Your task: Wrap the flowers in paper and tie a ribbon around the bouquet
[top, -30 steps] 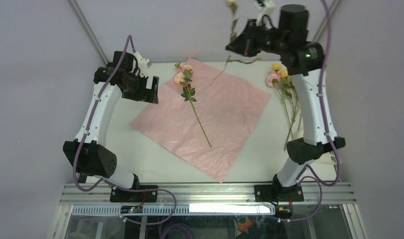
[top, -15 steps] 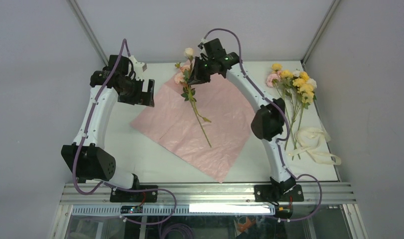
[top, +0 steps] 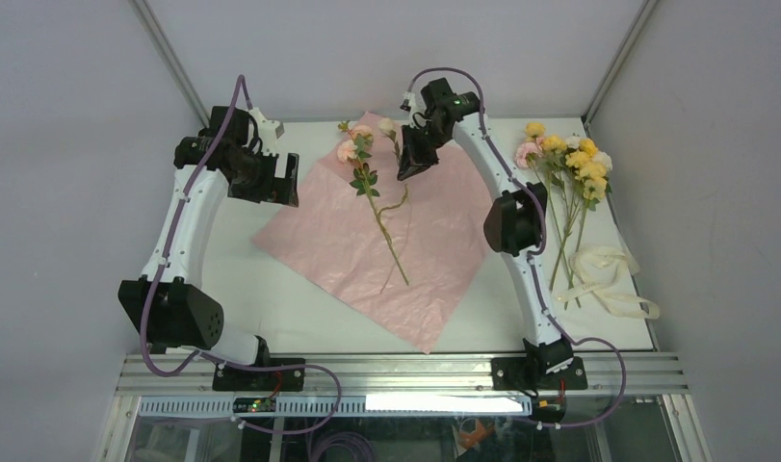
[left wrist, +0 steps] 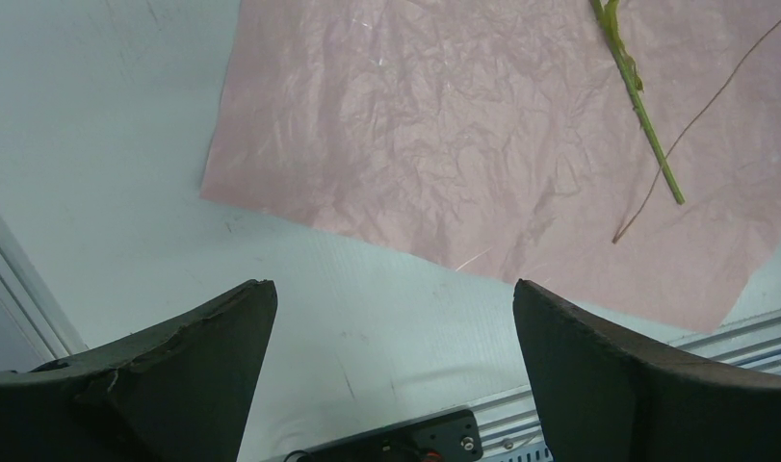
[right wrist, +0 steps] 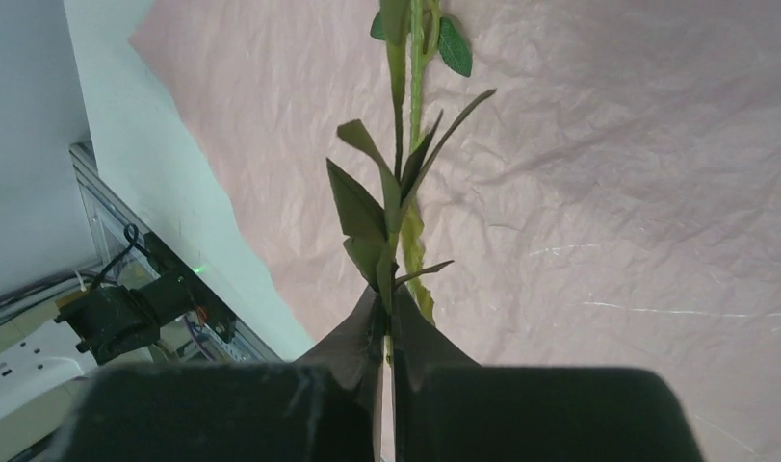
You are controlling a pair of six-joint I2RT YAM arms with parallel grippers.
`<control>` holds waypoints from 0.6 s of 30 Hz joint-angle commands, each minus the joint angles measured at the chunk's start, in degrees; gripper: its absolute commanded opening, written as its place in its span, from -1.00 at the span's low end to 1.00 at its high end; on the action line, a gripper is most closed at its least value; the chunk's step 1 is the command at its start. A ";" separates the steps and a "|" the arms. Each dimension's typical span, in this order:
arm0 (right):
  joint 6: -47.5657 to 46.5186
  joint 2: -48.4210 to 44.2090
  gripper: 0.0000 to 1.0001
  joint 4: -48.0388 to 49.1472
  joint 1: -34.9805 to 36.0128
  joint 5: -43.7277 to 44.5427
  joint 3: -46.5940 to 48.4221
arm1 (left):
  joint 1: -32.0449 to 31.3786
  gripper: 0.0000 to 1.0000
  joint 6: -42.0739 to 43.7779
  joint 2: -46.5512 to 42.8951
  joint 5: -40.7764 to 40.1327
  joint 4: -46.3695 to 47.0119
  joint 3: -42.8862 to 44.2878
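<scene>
The right gripper [right wrist: 384,322] is pinched shut on a flower stem [right wrist: 403,207] over the pink paper [right wrist: 608,192]. It should go down slowly and lay the stem next to the other flower [top: 372,188] lying close by. The left gripper [left wrist: 391,289] is wide open and empty, with the paper's edge just in front. There is bare paper on both sides of the stem.

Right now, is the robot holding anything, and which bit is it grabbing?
The right tool pinches one flower by its thin green stem, among the leaves, over the paper. The left tool is open and holds nothing.
</scene>
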 commanded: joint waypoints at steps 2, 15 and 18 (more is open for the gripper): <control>-9.45 -5.65 -1.00 -3.61 -0.80 -2.51 2.48 | 0.34 0.98 0.31 -0.78 1.68 1.04 1.39; -2.68 0.74 -1.00 24.43 3.55 19.75 -5.48 | 0.34 0.98 -0.02 -0.49 2.44 0.83 0.99; -0.39 2.90 -0.95 28.78 3.68 20.60 -4.86 | 0.34 0.98 0.17 -0.80 2.32 0.87 0.61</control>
